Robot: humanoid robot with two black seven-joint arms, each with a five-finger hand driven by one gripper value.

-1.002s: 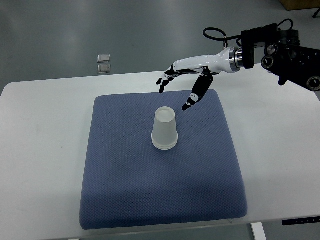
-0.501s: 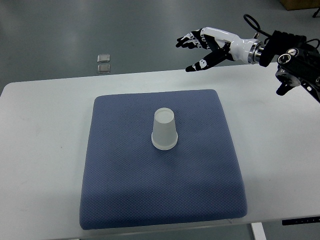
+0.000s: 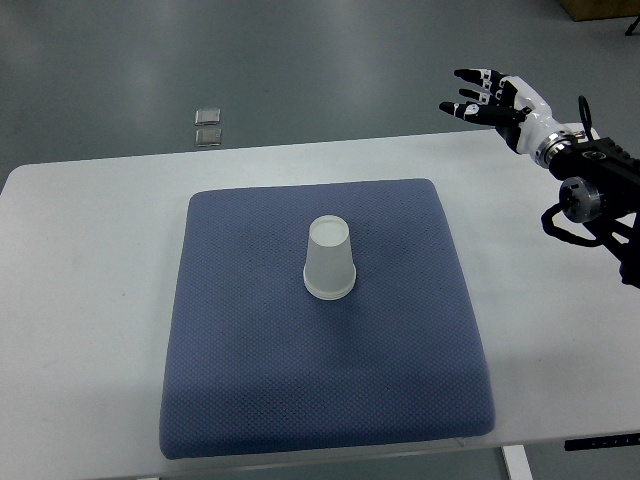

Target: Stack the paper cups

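Observation:
A white paper cup stack (image 3: 330, 259) stands upside down near the middle of the blue mat (image 3: 250, 380). My right hand (image 3: 478, 95) is raised at the upper right, beyond the table's far edge, well away from the cups. Its fingers (image 3: 466, 75) are spread and hold nothing. The left arm does not show.
The blue mat lies on a white table (image 3: 90, 300). Two small square objects (image 3: 208, 126) lie on the grey floor beyond the table's far left. The right arm's black joints (image 3: 595, 190) hang over the table's right edge.
My right hand has drawn back from just above the cups, up and to the right, past the table's far edge. The cups have not moved.

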